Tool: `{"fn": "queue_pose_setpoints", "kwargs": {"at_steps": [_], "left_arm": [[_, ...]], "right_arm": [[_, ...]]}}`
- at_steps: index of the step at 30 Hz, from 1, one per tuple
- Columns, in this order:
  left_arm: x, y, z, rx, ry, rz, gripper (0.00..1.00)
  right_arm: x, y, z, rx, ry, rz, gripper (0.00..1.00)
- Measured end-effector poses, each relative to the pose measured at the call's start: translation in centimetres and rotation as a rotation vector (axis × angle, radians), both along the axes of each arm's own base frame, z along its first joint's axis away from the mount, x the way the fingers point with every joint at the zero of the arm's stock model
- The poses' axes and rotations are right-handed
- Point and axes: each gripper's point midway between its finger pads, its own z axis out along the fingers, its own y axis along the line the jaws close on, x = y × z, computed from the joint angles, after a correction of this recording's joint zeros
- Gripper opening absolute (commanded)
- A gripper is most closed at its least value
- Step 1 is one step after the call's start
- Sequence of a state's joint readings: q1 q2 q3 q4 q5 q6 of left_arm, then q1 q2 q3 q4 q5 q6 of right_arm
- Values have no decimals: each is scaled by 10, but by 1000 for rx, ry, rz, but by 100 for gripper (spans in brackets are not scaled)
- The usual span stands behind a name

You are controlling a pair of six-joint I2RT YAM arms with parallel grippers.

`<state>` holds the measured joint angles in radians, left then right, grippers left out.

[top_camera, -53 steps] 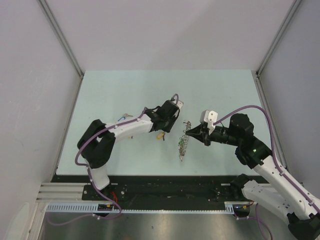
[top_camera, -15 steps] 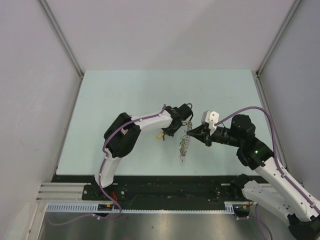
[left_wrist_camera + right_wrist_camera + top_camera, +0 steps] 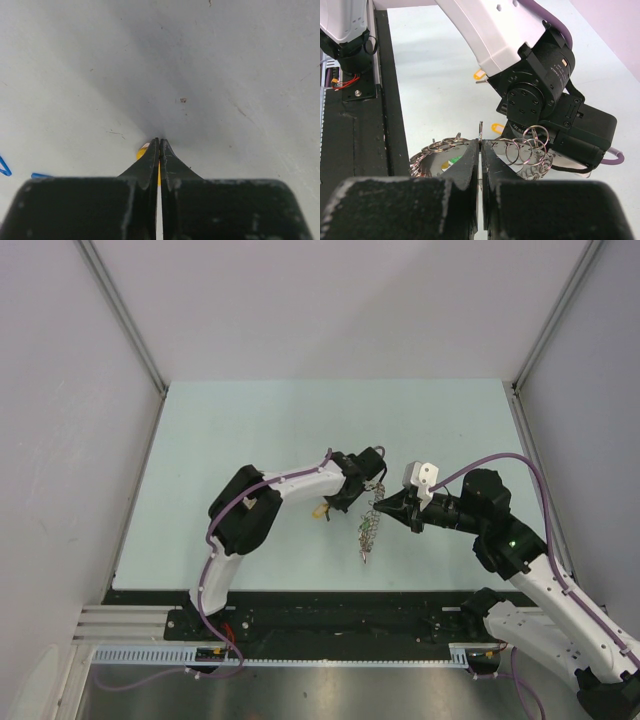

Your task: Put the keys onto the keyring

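Note:
My right gripper [image 3: 383,504] is shut on the wire of the keyring [image 3: 368,527] and holds it up off the table. In the right wrist view the jaws [image 3: 481,142] pinch the keyring [image 3: 440,147], with small rings fanning out on both sides. My left gripper [image 3: 371,480] is down at the table, left of the keyring, shut. In its wrist view the tips [image 3: 159,141] are closed over a yellow tag [image 3: 142,150]; I cannot tell whether it is pinched. One yellow-tagged key [image 3: 320,510] lies on the table under the left arm. The right wrist view shows two yellow tags [image 3: 480,75] [image 3: 495,127].
Blue tags [image 3: 3,167] [image 3: 40,175] lie on the pale table [image 3: 260,420] at the left edge of the left wrist view. The left arm's black wrist [image 3: 545,75] sits close behind the keyring. A black base strip [image 3: 320,605] runs along the near table edge.
The left arm has lowered its gripper to the table, left of the keyring. The right arm and the keyring have stayed where they were.

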<state>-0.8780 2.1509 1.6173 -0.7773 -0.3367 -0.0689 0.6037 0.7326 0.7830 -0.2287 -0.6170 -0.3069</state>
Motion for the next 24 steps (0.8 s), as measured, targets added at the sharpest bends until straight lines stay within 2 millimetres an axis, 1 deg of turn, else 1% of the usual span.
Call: {"fn": "queue_pose_setpoints", "kwargs": {"at_steps": [3, 9, 13, 16, 20, 24], "left_arm": [[1, -1, 0, -4, -4, 1, 0], [1, -2, 10, -77, -54, 10, 0], [-3, 2, 22, -178, -87, 33, 0], [-2, 1, 35, -292, -126, 51, 0], [0, -8, 48, -434, -171, 58, 0], [-1, -26, 48, -562, -171, 57, 0]], "right_arm": [[0, 0, 0, -1, 1, 0, 0], [0, 0, -1, -3, 4, -1, 0], [0, -1, -1, -3, 5, -1, 0], [-1, -1, 0, 0, 0, -1, 0], [-2, -2, 2, 3, -4, -1, 0], [-5, -4, 3, 6, -9, -1, 0]]}}
